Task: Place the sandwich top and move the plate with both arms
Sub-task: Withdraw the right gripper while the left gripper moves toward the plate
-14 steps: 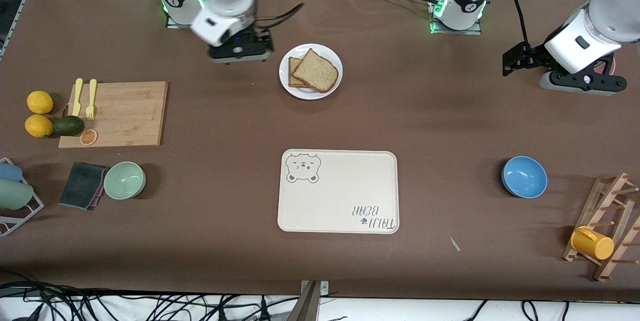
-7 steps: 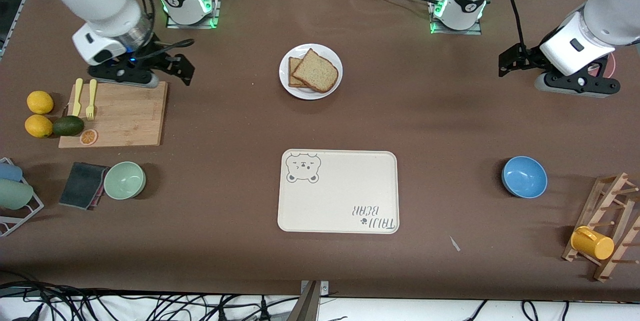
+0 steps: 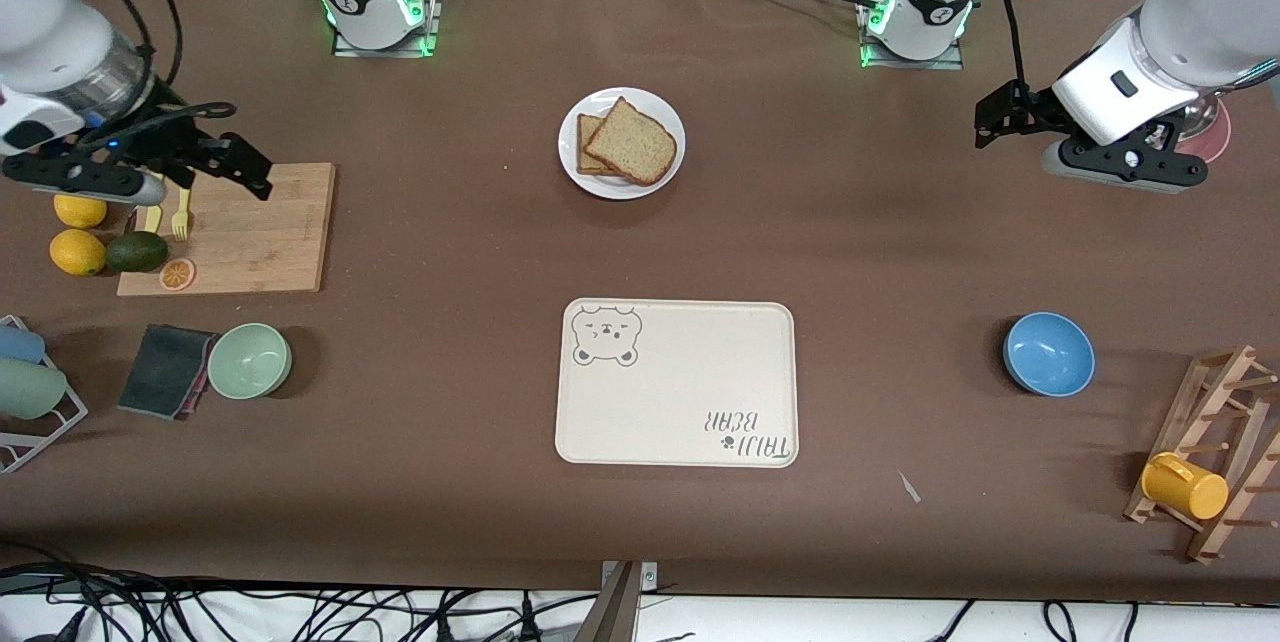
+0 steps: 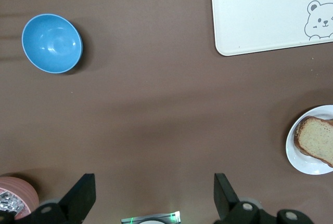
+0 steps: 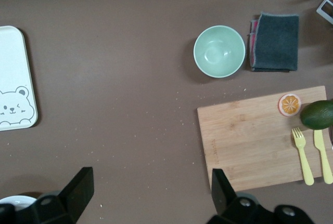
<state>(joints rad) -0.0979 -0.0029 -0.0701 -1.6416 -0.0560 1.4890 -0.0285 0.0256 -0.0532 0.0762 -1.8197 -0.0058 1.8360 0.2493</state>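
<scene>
The white plate (image 3: 668,122) sits toward the robots' edge of the table, midway between the two bases. The sandwich top (image 3: 632,142), a bare speckled slice, lies on it, overlapping a second slice (image 3: 588,144). My right gripper (image 3: 85,184) is open and empty, up over the cutting board's end by the lemons. My left gripper (image 3: 1120,170) is open and empty, up over a pink bowl at the left arm's end. The left wrist view shows open fingers (image 4: 80,198), the plate (image 4: 307,164) and the slice (image 4: 316,140). The right wrist view shows open fingers (image 5: 78,190) and the plate's rim (image 5: 18,202).
The cream bear tray (image 3: 677,382) lies nearer the front camera than the plate. A blue bowl (image 3: 1048,353), a wooden rack (image 3: 1215,457) and a yellow cup (image 3: 1184,486) are at the left arm's end. A cutting board (image 3: 240,227), a fork, a knife, lemons, an avocado, a green bowl (image 3: 249,360) and a cloth (image 3: 165,370) are at the right arm's end.
My right arm has swung away from beside the plate to over the cutting board's end. My left gripper has shifted slightly toward the plate's side. The bread and plate have not moved.
</scene>
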